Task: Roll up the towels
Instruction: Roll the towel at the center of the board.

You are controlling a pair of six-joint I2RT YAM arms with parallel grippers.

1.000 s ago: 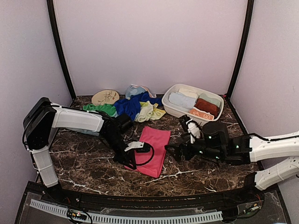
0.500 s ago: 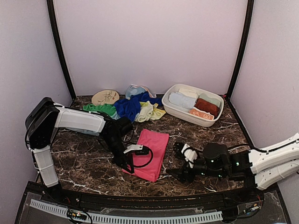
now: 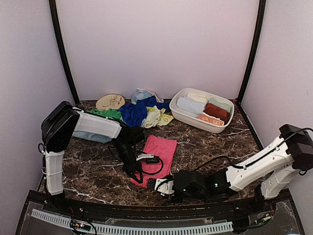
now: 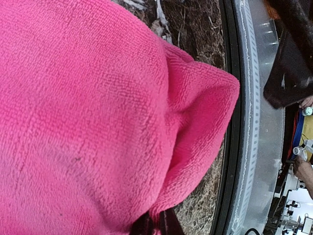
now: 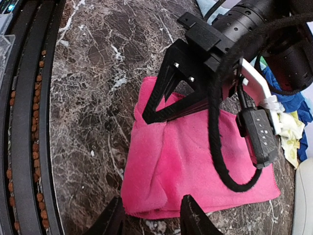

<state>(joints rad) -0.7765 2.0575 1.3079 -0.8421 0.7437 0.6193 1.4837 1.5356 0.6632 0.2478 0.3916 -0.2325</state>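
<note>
My left gripper (image 5: 147, 119) pinches the pink towel (image 5: 195, 161) by a corner, anchoring it; my right gripper (image 5: 154, 220), jaws spread, meets its near edge, presumably to roll.

light is soft and even in the overhead view; the back wall (image 3: 156, 49) glows pale lilac and dims toward the corners. the dark marble worktop (image 3: 210, 147) carries a faint sheen, with only loose, soft shadows close under the arms. the left wrist view is filled by the pink towel (image 4: 88, 112), heavily saturated, its weave crisp at the centre and softer toward the lower left; the edge strip (image 4: 254, 122) beside it shows pale glare. in the right wrist view straight lines bow at the left, and the right end effector (image 5: 154, 220) sits dark and blurred at the bottom.
</note>
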